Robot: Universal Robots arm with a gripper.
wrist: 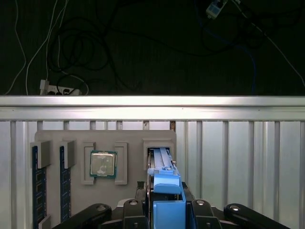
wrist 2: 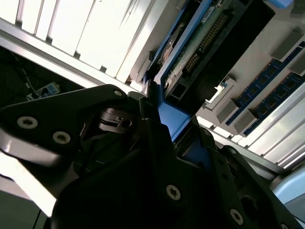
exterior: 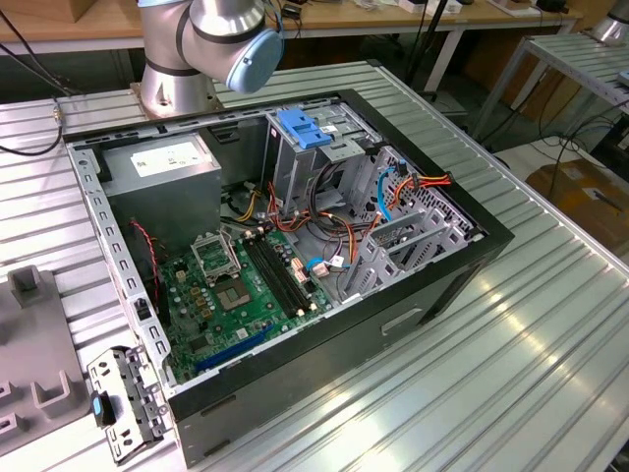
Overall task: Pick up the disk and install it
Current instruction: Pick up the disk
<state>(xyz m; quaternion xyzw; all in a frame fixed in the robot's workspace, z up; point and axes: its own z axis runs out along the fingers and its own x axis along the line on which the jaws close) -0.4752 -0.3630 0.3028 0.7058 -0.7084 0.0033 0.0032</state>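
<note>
I work over a ribbed aluminium table, bright silver and grooved along its length, and past its edge the first wrist view shows a dark floor with loose cables and a white power strip. In the exterior view an open black computer case lies on its side on that table. It holds a green motherboard, a grey power-supply box with a white sticker whose print is too small to make out, and a metal cage capped in blue plastic. My arm's base stands just behind the case. My gripper is closed on the disk, with the black fingers pressed against both of its faces and little gap to spare. The disk sits on edge between them with its glossy blue plastic rail facing the camera. Its far end is at a rectangular pocket of a matte grey tray, beside the pocket holding a square metal-topped processor chip and well apart from the blue memory sticks. The second wrist view shows the disk's green circuit board and a row of connector pins.
</note>
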